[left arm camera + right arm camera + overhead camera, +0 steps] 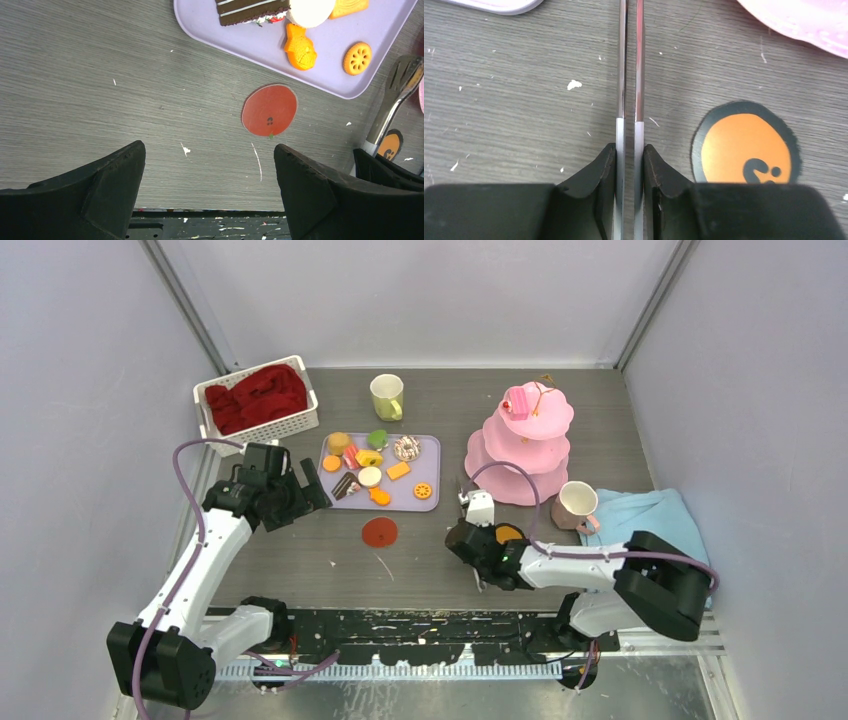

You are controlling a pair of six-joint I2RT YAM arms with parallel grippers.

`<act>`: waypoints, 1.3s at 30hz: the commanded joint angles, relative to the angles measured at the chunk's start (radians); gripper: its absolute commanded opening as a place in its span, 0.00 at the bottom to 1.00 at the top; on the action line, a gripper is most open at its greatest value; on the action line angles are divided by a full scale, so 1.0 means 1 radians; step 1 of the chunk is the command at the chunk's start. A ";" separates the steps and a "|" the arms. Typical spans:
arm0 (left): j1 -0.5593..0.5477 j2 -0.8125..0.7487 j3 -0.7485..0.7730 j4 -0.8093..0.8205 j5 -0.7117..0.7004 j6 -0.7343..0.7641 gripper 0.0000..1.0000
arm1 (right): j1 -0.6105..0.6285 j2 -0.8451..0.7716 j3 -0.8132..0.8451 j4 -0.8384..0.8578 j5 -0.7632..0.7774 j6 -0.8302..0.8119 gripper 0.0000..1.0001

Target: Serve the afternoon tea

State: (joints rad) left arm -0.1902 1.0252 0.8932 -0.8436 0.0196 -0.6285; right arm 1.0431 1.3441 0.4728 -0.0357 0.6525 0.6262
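Note:
Several toy pastries (370,477) lie on a lilac tray (427,455). The pink three-tier stand (520,445) carries a pink cake (516,402) on its top tier. A yellow-green mug (387,396) stands behind the tray, and a pink mug (576,505) sits right of the stand. My right gripper (629,147) is shut on metal tongs (622,75), pressing their two arms close together. The tongs' slotted tip (400,90) points toward the back, between the tray and the stand. My left gripper (210,155) hangs open and empty over bare table, left of the tray.
A red disc (379,532) lies on the table in front of the tray, and an orange disc (744,142) lies just right of my right fingers. A white basket of red cloth (256,400) stands back left. A folded light-blue towel (650,515) lies at the right.

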 commanded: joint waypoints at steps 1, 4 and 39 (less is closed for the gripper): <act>-0.005 -0.015 0.004 0.038 -0.005 0.001 0.99 | 0.002 -0.148 0.079 -0.128 -0.009 -0.060 0.07; -0.004 -0.019 0.009 0.033 -0.011 0.004 0.99 | -0.006 -0.221 0.186 -0.279 -0.079 -0.138 0.08; -0.004 -0.011 0.015 0.030 -0.023 0.017 0.99 | -0.135 0.050 0.644 -0.621 -0.424 -0.401 0.47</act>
State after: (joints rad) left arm -0.1902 1.0168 0.8932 -0.8452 0.0090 -0.6205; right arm 0.9142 1.3880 1.0710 -0.7143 0.2398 0.2405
